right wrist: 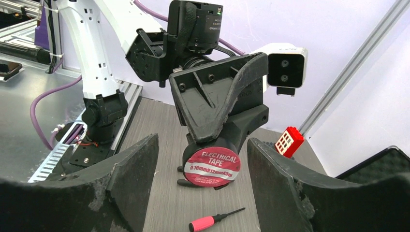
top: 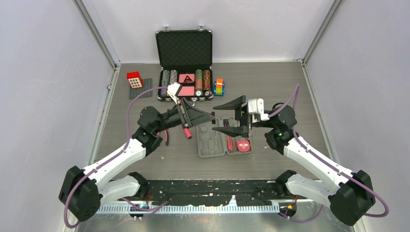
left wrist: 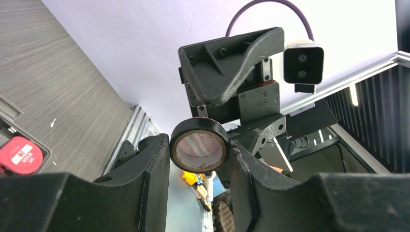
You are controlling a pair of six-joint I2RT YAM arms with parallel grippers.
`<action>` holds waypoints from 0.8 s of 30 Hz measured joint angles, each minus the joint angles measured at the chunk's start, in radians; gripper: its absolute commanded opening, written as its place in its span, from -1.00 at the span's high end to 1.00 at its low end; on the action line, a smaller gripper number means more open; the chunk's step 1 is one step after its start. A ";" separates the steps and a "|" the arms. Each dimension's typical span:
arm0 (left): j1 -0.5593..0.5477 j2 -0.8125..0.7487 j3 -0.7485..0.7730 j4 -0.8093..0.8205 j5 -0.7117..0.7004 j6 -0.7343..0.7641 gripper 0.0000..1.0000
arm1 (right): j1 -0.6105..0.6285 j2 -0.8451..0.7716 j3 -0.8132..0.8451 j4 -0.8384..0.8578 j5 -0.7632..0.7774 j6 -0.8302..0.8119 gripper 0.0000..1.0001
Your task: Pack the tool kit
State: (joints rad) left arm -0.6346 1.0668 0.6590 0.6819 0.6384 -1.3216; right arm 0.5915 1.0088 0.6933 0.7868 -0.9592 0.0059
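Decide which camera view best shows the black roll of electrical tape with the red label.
The right wrist view: the black roll of electrical tape faces it, lettering readable. The left wrist view shows its other face, pinched in the left gripper. The top external view does not show it clearly.

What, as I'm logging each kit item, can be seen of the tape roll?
The tape roll is a small black ring, one face covered by a red label reading ELECTRICAL TAPE. It is on edge in the air above the table, pinched at its rim by the left gripper. The right gripper faces it, open, not touching.
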 measured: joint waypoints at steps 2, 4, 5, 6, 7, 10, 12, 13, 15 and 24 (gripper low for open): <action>0.000 0.000 0.000 0.016 0.000 -0.008 0.35 | 0.000 0.000 0.001 0.004 -0.011 0.005 -0.38; 0.000 0.000 0.000 0.029 0.001 -0.011 0.35 | 0.000 0.000 0.001 0.006 -0.020 0.008 -0.36; 0.000 0.000 -0.001 0.034 0.002 -0.013 0.35 | 0.000 0.000 0.001 0.005 -0.023 0.007 -0.36; 0.000 0.000 -0.001 0.037 0.003 -0.014 0.35 | 0.000 0.000 0.002 0.003 -0.026 0.006 -0.35; 0.000 0.000 -0.002 0.040 0.003 -0.014 0.35 | 0.000 0.000 0.003 0.000 -0.027 0.005 -0.34; 0.000 0.000 -0.002 0.046 0.004 -0.014 0.35 | 0.000 0.000 0.005 -0.013 -0.027 -0.010 -0.31; 0.000 0.000 -0.002 0.048 0.004 -0.015 0.35 | 0.000 0.002 0.005 -0.018 -0.028 -0.017 -0.29; 0.000 0.000 -0.003 0.049 0.004 -0.015 0.35 | 0.000 0.003 0.005 -0.021 -0.027 -0.020 -0.28; 0.000 0.000 -0.006 0.054 0.005 -0.016 0.35 | 0.000 0.007 0.006 -0.029 -0.027 -0.024 -0.25; 0.000 0.000 -0.011 0.069 0.014 -0.033 0.35 | -0.005 0.013 0.016 -0.048 -0.027 -0.035 0.23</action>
State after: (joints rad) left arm -0.6346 1.0668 0.6483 0.7513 0.6521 -1.3548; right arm 0.5869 1.0214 0.7090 0.7391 -0.9867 -0.0288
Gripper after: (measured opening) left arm 0.416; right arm 0.516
